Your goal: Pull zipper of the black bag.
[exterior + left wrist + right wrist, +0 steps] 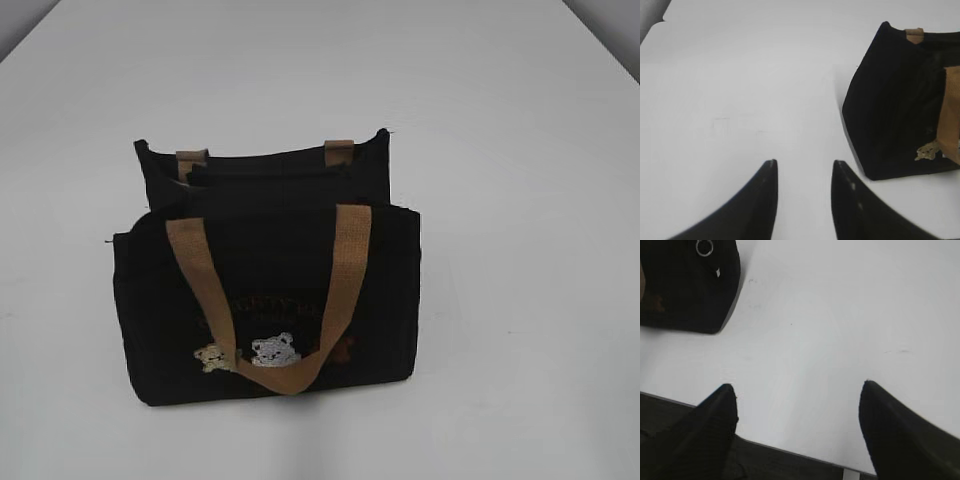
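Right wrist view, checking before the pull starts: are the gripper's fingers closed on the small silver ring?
No: the right gripper is open over bare table, apart from the small silver ring.

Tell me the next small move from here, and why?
Probably bring the right gripper up toward the zipper. Its ring shows at the bag's end in the right wrist view, and that gripper hangs open over bare table, apart from the black bag. The left gripper is only about half open and closing, touching nothing.
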Robot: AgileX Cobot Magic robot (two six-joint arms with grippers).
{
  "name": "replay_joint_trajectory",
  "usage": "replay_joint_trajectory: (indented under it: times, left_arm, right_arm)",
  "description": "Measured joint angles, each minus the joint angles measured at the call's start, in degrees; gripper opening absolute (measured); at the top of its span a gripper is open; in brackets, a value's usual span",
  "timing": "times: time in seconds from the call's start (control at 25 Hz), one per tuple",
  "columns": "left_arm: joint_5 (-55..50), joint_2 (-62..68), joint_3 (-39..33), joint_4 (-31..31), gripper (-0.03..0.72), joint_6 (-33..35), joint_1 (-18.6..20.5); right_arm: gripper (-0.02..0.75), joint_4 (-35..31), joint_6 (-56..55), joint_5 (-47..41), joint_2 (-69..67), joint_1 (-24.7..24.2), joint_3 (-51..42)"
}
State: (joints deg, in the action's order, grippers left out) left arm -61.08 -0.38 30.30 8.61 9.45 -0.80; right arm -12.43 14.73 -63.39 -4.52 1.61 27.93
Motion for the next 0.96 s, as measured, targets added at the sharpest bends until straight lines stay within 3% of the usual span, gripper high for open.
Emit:
replay_joint_trajectory:
  times: [0.96]
  left_arm:
    - [0.01,-0.10,0.00,0.06,0.239,0.00,0.42]
  right_arm:
    - [0.590,-0.82,0.06,0.00,4.88,-0.37,-0.05]
